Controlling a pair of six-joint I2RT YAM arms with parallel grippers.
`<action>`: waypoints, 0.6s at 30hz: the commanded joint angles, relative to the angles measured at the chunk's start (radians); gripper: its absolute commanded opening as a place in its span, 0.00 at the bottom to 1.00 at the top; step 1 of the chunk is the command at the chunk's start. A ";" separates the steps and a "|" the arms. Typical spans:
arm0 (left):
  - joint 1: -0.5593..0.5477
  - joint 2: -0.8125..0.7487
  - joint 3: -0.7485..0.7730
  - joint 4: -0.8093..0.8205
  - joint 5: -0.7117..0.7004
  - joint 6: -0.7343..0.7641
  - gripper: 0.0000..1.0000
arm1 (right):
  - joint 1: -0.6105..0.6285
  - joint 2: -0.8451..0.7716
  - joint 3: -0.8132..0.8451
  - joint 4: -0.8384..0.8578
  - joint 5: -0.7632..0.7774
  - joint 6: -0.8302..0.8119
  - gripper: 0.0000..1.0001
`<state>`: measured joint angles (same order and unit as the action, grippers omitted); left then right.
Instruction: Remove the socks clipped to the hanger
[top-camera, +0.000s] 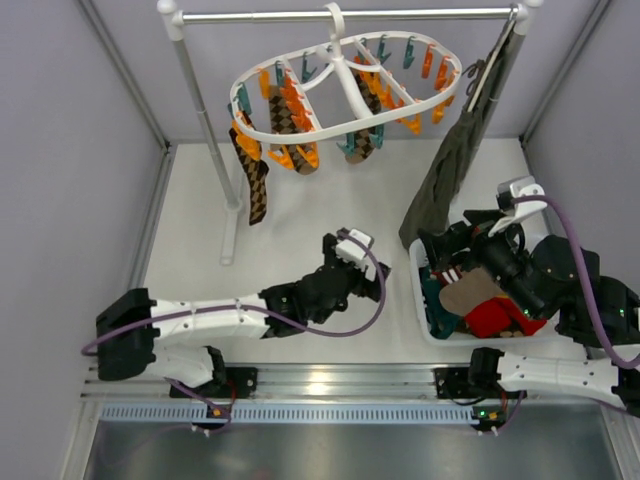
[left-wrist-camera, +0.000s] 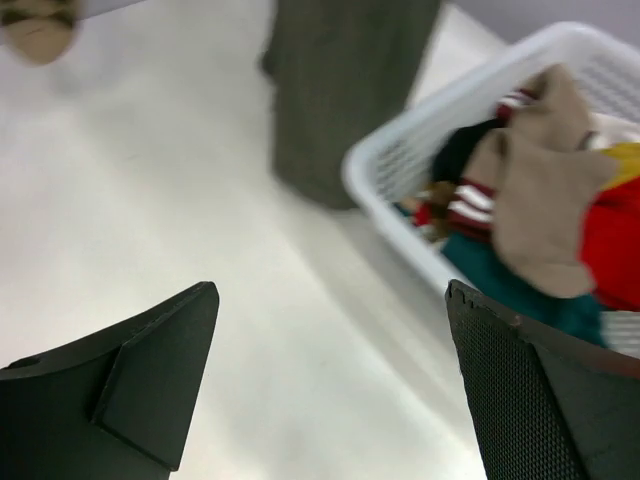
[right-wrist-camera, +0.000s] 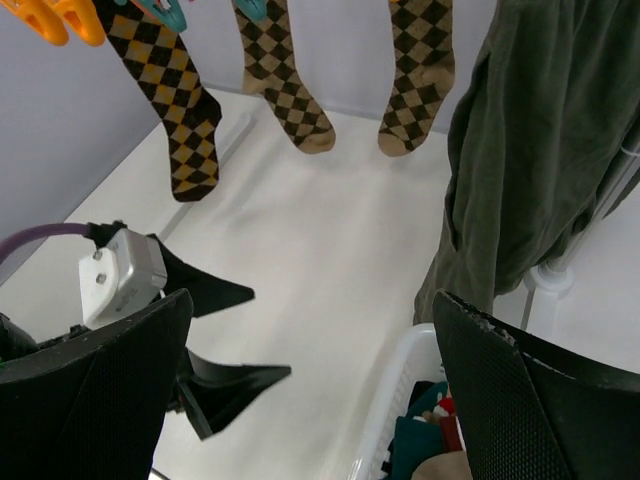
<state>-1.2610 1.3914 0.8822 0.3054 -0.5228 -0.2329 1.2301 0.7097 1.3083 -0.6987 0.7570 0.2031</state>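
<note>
Seen from above, the hanger (top-camera: 352, 90) hangs at upper centre with socks (top-camera: 257, 185) clipped beneath, though their number is hard to tell there. The right wrist view shows three argyle ones along its top edge. The left gripper (left-wrist-camera: 330, 385) and right gripper (right-wrist-camera: 310, 390) both gape wide, holding nothing. Both wrist views show the basket (left-wrist-camera: 362, 165) close up.

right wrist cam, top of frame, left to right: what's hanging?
orange clips → orange-and-brown argyle sock → middle tan argyle sock → right tan argyle sock → olive-green garment
</note>
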 joint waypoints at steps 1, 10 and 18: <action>0.044 -0.093 -0.126 -0.025 -0.211 0.012 0.98 | 0.005 0.010 -0.021 0.132 0.015 -0.010 0.99; 0.559 -0.220 -0.258 0.052 -0.013 0.000 0.99 | 0.005 -0.026 -0.147 0.289 -0.048 -0.044 0.99; 0.880 -0.009 -0.206 0.282 0.243 0.052 0.99 | 0.003 -0.012 -0.149 0.237 -0.166 -0.064 0.99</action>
<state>-0.4515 1.3388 0.6453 0.4446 -0.3962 -0.1986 1.2301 0.7025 1.1584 -0.5011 0.6594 0.1600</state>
